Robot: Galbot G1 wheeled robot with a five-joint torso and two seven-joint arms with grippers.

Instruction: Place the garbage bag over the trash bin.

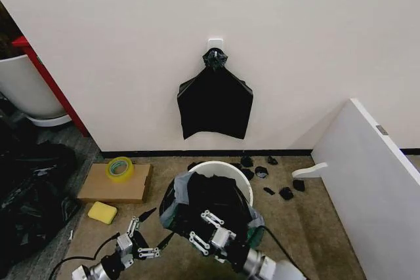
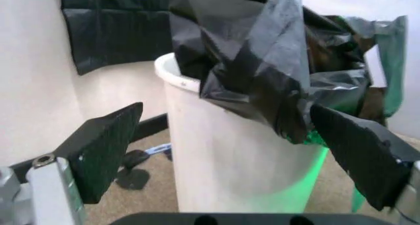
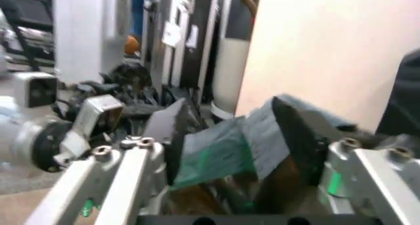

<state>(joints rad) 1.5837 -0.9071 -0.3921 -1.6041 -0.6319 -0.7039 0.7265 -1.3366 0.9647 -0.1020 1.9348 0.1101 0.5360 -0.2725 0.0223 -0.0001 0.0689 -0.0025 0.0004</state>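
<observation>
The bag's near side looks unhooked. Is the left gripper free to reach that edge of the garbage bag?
Probably yes: the left gripper is open beside the trash bin, nothing between it and the garbage bag.

The garbage bag [image 1: 211, 200] is covering most of the trash bin [image 1: 223, 170] mouth. Open floor is lying to the bin's left; the white board [image 1: 367, 181] is closing its right.
</observation>
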